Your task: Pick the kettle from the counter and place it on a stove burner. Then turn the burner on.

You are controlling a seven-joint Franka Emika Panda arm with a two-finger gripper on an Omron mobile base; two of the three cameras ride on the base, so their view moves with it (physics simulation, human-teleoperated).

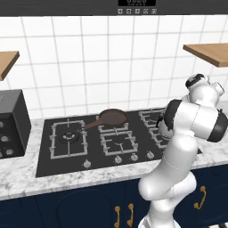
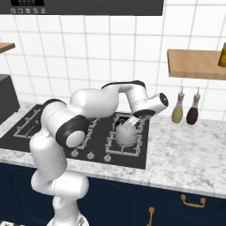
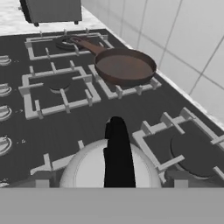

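The kettle [image 2: 126, 135] now sits on a front burner at the right-hand end of the cooktop [image 1: 67, 164], off the marbled worktop [image 2: 190, 150], so the carrying part looks done. The gripper [image 2: 131, 122] hangs right over its dark handle [image 3: 117, 153]; I can't make out from here whether the jaws have let go or are gripping it. The frying pan [image 1: 111, 118] sits on a back burner. What's left, I'd say, is turning a knob [image 1: 134, 156] along the cooktop's front edge.
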